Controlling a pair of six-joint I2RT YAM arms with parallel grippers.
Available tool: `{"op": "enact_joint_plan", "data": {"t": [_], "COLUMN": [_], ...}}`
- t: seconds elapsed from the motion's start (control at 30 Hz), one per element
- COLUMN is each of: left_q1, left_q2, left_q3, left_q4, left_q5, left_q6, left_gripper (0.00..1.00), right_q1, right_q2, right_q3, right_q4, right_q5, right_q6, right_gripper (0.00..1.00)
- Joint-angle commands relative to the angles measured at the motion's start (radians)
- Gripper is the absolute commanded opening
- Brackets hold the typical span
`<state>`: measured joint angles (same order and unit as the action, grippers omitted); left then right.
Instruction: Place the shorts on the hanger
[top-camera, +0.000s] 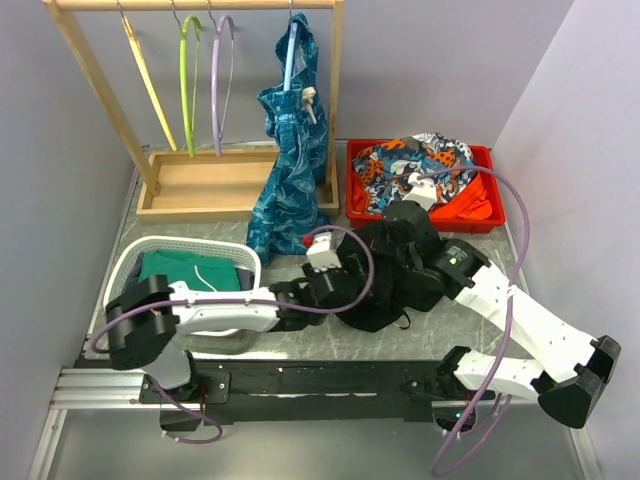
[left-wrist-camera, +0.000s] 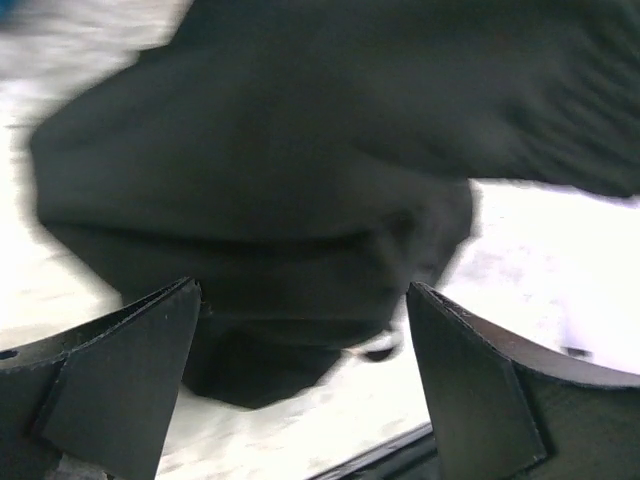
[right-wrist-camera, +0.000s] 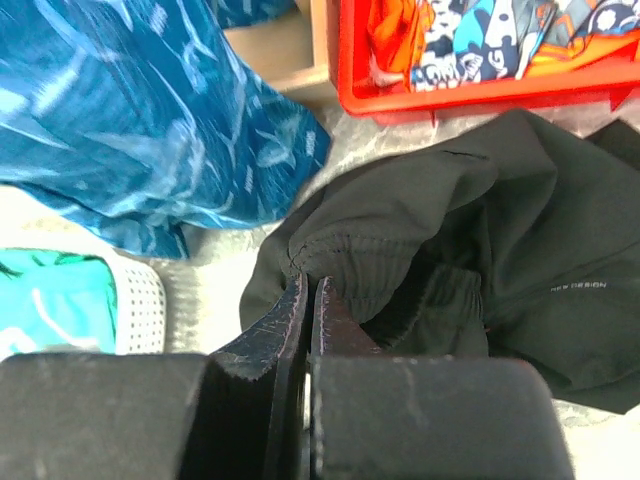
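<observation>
The black shorts (top-camera: 385, 300) hang from my right gripper over the table between the two arms. My right gripper (top-camera: 392, 248) is shut on the ribbed waistband of the shorts (right-wrist-camera: 520, 230); in the right wrist view its fingers (right-wrist-camera: 308, 285) meet on the hem. My left gripper (top-camera: 345, 285) is open just left of the shorts. In the left wrist view the shorts (left-wrist-camera: 280, 150) fill the space ahead of the gripper (left-wrist-camera: 305, 300), with nothing between its fingers. The lavender hanger (top-camera: 222, 70) hangs bare on the wooden rack at the back.
A lime-green hanger (top-camera: 186, 80) and a yellow hanger (top-camera: 148, 80) hang beside it. A teal patterned garment (top-camera: 290, 150) hangs on the rack's right end. A red bin (top-camera: 490, 215) of orange-and-blue clothes stands back right. A white basket (top-camera: 125, 265) stands left.
</observation>
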<state>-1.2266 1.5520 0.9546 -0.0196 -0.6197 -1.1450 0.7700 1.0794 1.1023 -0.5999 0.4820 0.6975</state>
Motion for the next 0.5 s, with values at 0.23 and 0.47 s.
{"op": "enact_joint_plan", "data": {"t": [0.23,0.47], "left_q1": [-0.086,-0.085], "left_q2": [0.221,0.278], "left_q3": [0.255,0.257], "left_q4": [-0.028,-0.134], "left_q5": [-0.123,-0.189], "left_q6": [0.021,-0.056], "left_gripper": [0.89,0.19], "right_q1": [-0.005,-0.044], "right_q2": [-0.007,-0.038], "right_q3": [0.14,0.137], "right_q4": [-0.024,-0.043], "right_q5": [0.061,0.076], "right_q6": [-0.006,-0.007], "right_gripper": [0.0,0.0]}}
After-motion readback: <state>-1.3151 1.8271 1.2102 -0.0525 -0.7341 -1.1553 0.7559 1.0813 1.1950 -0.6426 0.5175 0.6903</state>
